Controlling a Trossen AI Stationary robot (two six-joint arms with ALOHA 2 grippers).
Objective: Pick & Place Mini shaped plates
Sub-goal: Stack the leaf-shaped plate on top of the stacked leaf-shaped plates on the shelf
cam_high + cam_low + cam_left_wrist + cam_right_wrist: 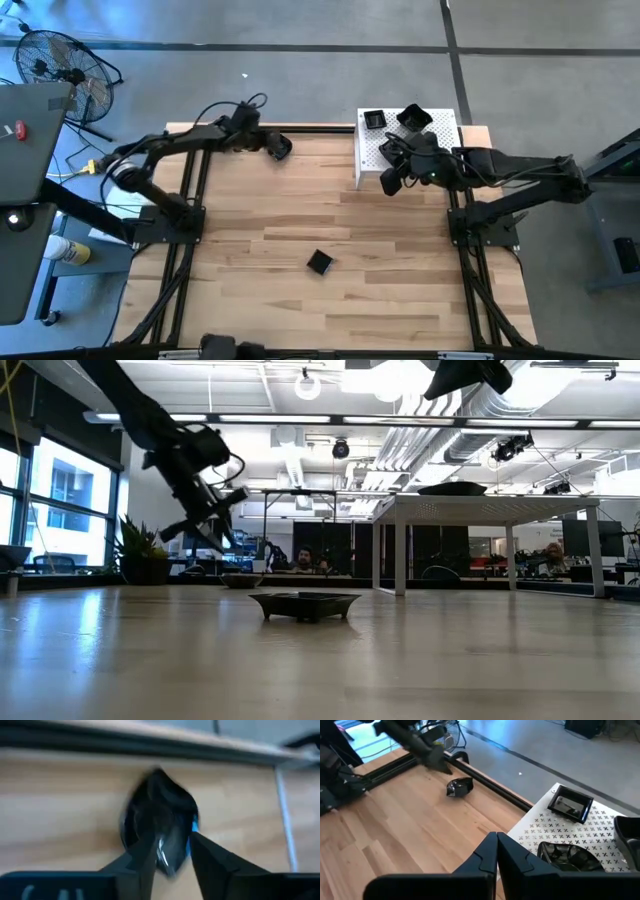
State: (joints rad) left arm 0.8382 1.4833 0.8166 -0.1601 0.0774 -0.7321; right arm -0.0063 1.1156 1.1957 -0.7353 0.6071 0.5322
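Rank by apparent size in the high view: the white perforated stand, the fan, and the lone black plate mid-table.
1. White perforated stand and fan: they look similar in extent, and the arm hides part of the stand, so I won't rank them.
2. Lone black plate: clearly smallest.

Two black jointed arms on black frame bases, black cables looping off the left arm (165, 150) and along the right arm (510, 170), each ending in a gripper with two tapered matte dark fingers (512, 857), blue glint at left fingers (200, 852).
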